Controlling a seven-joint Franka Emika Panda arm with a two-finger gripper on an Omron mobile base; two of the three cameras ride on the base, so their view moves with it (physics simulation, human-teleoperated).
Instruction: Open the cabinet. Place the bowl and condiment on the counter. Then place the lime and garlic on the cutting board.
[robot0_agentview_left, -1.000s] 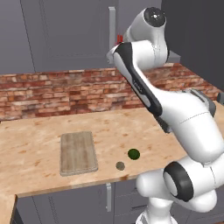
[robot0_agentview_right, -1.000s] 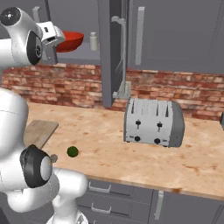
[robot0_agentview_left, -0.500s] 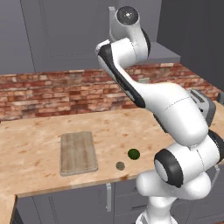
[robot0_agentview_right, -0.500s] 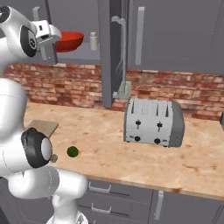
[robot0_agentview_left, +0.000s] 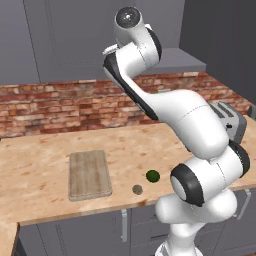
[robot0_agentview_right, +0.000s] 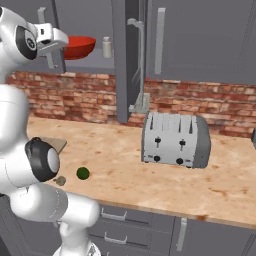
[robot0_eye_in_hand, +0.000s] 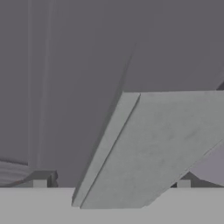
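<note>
— Where's your tool (robot0_agentview_right: 50, 52) right now, and why so high?

— I have it raised to the cabinet (robot0_agentview_right: 131, 60), whose right door stands open. The red bowl (robot0_agentview_right: 78, 46) sits on the shelf inside, just beside the tool and right at its height. I judge that's the next thing to bring down.

— Is the tool gripping it?

— I can't tell. The wrist blocks the fingers from the right base camera, and the hand camera looks past a grey door handle (robot0_eye_in_hand: 144, 144) at the closed left cabinet door.

— And the condiment?

— A small pale bottle (robot0_agentview_right: 107, 47) stands on the same shelf, beyond the bowl from the tool. I take it for the condiment.

— What about the rest?

— Far below the tool, on the table (robot0_agentview_left: 45, 175). The lime (robot0_agentview_left: 153, 175) and garlic (robot0_agentview_left: 137, 189) lie near each other, close to the front edge, just off the cutting board (robot0_agentview_left: 89, 174). The board is bare, so those two wait until the shelf is emptied.
</note>
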